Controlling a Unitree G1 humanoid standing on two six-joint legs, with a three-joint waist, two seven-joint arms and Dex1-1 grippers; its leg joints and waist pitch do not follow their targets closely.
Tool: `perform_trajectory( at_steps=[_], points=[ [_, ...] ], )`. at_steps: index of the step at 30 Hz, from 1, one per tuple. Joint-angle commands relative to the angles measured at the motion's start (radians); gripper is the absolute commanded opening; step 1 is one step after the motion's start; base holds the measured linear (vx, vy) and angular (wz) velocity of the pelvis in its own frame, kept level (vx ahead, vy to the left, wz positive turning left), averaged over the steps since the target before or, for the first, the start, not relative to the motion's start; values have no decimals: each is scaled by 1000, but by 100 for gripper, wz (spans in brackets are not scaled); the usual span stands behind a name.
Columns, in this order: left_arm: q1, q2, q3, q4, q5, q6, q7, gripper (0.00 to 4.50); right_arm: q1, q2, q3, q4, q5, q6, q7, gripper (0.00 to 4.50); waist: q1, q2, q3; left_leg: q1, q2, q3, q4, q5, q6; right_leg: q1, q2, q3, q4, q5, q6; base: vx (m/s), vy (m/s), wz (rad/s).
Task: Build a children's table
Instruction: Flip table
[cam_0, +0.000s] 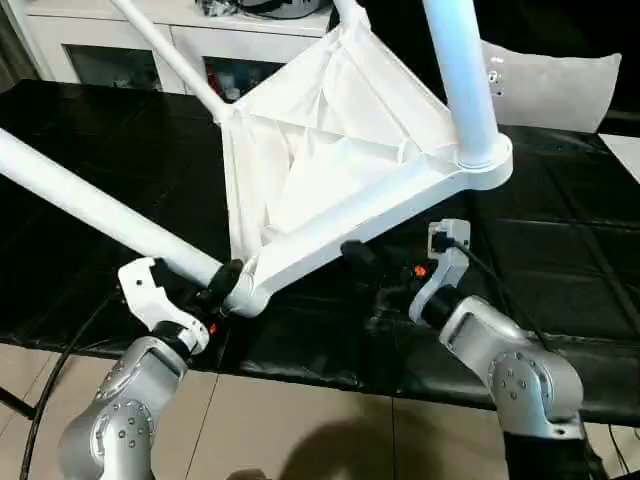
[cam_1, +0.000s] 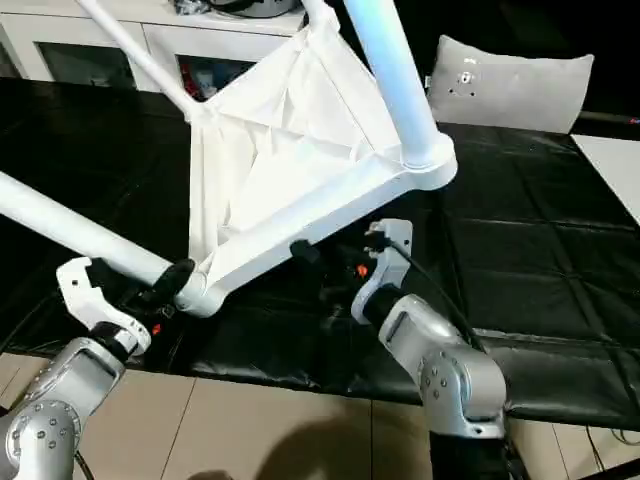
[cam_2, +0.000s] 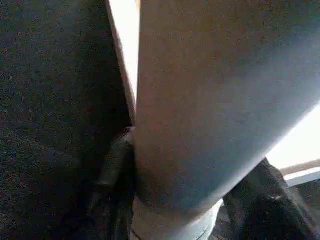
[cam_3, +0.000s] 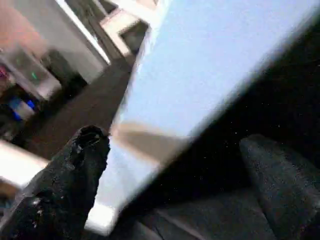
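No brand, label or readable writing shows on anything in view; the grey cushion (cam_1: 515, 85) at the far side of the black-covered work table (cam_0: 560, 270) carries a small mark too small to read.

The children's table top (cam_0: 330, 170) stands tilted on the work table with its ribbed underside facing the camera, its near edge low and its far edge raised; 4 white legs show fitted at its corners; 1 leg (cam_0: 90, 205) runs from the near-left corner socket out to the left, 1 leg (cam_0: 462, 70) rises from the near-right corner socket (cam_0: 482, 160) out of the top of the picture, 1 leg (cam_0: 170, 55) slants off from the far-left corner, and only the base of another (cam_0: 347, 12) shows at the far corner.

The left gripper (cam_0: 222, 285) sits at the near-left socket, its black fingers (cam_2: 112, 170) closed about the base of that leg; the right gripper (cam_0: 385, 265) lies just under the top's near edge with its fingers (cam_3: 75, 170) spread wide, 1 beside the white edge, holding nothing.
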Motion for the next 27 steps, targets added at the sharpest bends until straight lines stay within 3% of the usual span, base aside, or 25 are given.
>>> perform_trajectory(
  at_steps=[1, 6, 10, 14, 16, 19, 27],
  points=[
    [14, -16, -33, 11, -43, 49, -15, 207, -23, 11, -19, 16, 30, -6, -6, 450, -1, -3, -48, 0, 110, -43, -89, -47, 24, 45, -148, 102, -72, -231, -48, 0, 0, 0],
    [18, -7, -53, 8, -36, 58, -27, 207, -66, 40, -36, 76, 42, -67, 8, 450, 1, 3, -49, 1, 110, -41, -89, -34, 15, 44, -147, 103, -67, -193, -58, 0, 0, 0],
    [17, 18, -82, 6, -18, 71, -47, 207, -133, 73, -64, 171, 49, -128, 19, 450, -1, 2, -49, 2, 111, -40, -92, -59, 4, 43, -147, 102, -67, -212, -64, 0, 0, 0],
    [17, 35, -105, 5, -4, 75, -57, 207, -177, 97, -86, 244, 51, -168, 1, 450, 1, 2, -52, 3, 109, -38, -91, -38, 8, 44, -145, 102, -63, -185, -64, 0, 0, 0],
    [16, 43, -119, 5, 1, 78, -65, 207, -216, 120, -101, 321, 55, -207, -6, 450, -2, 11, -53, 0, 108, -40, -92, -57, 2, 46, -147, 101, -62, -186, -73, 0, 0, 0],
    [16, 53, -140, 1, 5, 80, -77, 207, -248, 150, -124, 392, 81, -222, 2, 414, -8, 11, -49, -1, 106, -38, -93, -84, 3, 46, -148, 102, -68, -223, -79, 0, 0, 0],
    [30, 73, -196, -20, 23, 76, -108, 207, -301, 197, -154, 461, 122, -224, 5, 351, -18, 9, -52, -3, 106, -37, -90, -44, 21, 46, -143, 100, -58, -175, -99, 0, 0, 0]
  ],
)
